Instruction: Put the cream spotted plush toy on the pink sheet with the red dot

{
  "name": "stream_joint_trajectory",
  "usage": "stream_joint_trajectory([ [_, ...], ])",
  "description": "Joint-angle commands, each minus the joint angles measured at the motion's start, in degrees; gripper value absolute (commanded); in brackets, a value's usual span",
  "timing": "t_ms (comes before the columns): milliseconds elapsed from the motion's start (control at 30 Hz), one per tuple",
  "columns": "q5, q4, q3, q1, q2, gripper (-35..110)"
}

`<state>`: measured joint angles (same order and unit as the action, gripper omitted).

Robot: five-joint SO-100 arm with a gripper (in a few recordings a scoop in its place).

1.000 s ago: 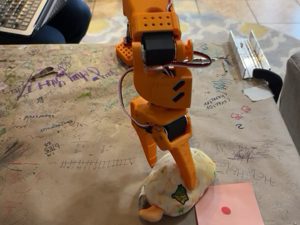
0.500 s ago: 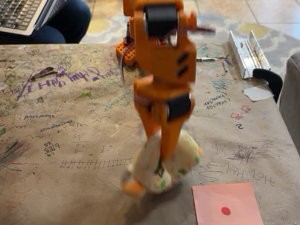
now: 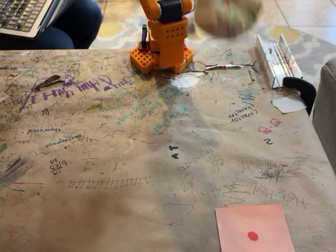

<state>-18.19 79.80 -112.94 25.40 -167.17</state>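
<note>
- At ten o'clock in my fixed view sat a person's dark blue-clad lap (image 3: 73, 23) with a laptop (image 3: 23, 16) over it, beyond the far edge of the worktop (image 3: 105, 152).
- The worktop itself was brown paper covered in scribbles and doodles.
- At twelve o'clock stood the orange arm's base (image 3: 160, 44), on the far side of the worktop, the arm rising out of the top of the picture.
- Just right of it, near one o'clock, I saw a blurred cream shape with faint spots (image 3: 227, 14), up in the air; I took it for the cream spotted plush toy.
- The pincer was out of my sight, so I could not tell its opening or what it held.
- At two o'clock lay a metal rail piece (image 3: 277, 58) and a white paper scrap (image 3: 287, 104).
- At five o'clock lay the pink sheet with the red dot (image 3: 254, 228), flat and bare, well apart from the toy.
</note>
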Motion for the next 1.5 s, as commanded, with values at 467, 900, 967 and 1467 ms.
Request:
stream_joint_trajectory([
  [467, 1.1, -36.5, -5.7, -10.7, 2.3, 0],
  [900, -0.1, 21.2, 115.8, -22.3, 118.8, 61],
  [967, -1.2, 21.2, 117.3, -24.2, 121.9, 55],
  [1467, -6.0, 20.7, 75.5, -19.1, 111.6, 41],
])
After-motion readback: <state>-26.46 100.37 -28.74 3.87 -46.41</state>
